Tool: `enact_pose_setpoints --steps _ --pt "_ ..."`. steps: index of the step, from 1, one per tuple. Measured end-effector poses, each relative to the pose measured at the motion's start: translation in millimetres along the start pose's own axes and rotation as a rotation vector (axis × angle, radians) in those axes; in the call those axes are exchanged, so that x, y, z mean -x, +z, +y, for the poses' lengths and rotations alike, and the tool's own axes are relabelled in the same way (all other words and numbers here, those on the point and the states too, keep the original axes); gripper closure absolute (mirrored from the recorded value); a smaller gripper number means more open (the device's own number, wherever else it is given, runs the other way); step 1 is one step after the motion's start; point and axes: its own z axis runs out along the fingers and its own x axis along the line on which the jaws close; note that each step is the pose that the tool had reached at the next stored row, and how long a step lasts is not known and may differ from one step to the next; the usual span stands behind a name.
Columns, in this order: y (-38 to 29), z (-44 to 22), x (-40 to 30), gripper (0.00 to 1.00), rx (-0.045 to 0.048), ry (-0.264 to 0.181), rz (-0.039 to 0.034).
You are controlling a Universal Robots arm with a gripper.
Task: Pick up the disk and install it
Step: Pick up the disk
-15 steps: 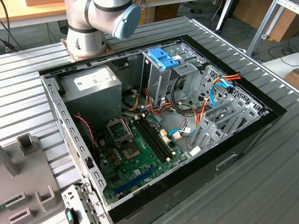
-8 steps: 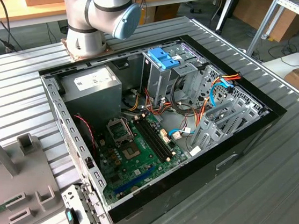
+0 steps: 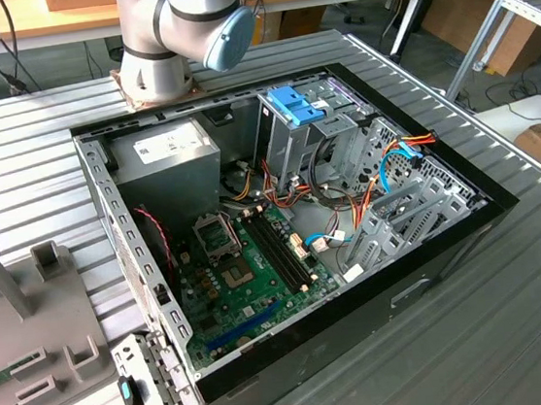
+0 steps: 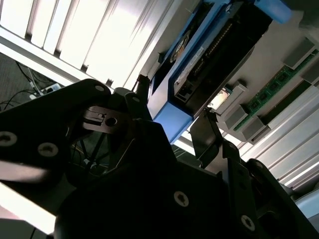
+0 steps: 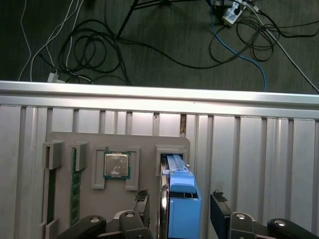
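**Slatted aluminium table (image 5: 259,149): disk in fixture, gripper astride**

A grey fixture tray (image 5: 144,144) is lying on the table under the gripper (image 5: 179,195). The disk (image 5: 180,174), with blue carrier rails, is standing on edge in a tray slot, directly between the fingers. The gripper is hanging spread, one finger on each side, with a gap showing at both. A processor chip (image 5: 116,165) and a memory stick (image 5: 75,184) are sitting in the tray beside the gripper

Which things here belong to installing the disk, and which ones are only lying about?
Job: grey-metal hard disk with blue plastic rails; black end effector straddling it; open black computer case.
Lying about: square silver processor chip; green memory stick; dark cables on floor.
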Motion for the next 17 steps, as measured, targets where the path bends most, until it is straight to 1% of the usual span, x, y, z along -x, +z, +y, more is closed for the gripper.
enact_pose_setpoints --steps 8,9,10,13,15,17 --pt "0.1 0.0 0.0 0.4 -0.0001 0.0 0.0" --pt "0.1 0.0 0.0 0.41 -0.0001 0.0 0.0" --pt "0.2 0.0 0.0 0.49 -0.0001 0.0 0.0" --pt "0.2 0.0 0.0 0.5 -0.0001 0.0 0.0" --pt "0.2 0.0 0.0 0.63 0.0 0.0 0.0" --pt "0.2 0.0 0.0 0.63 -0.0001 0.0 0.0"
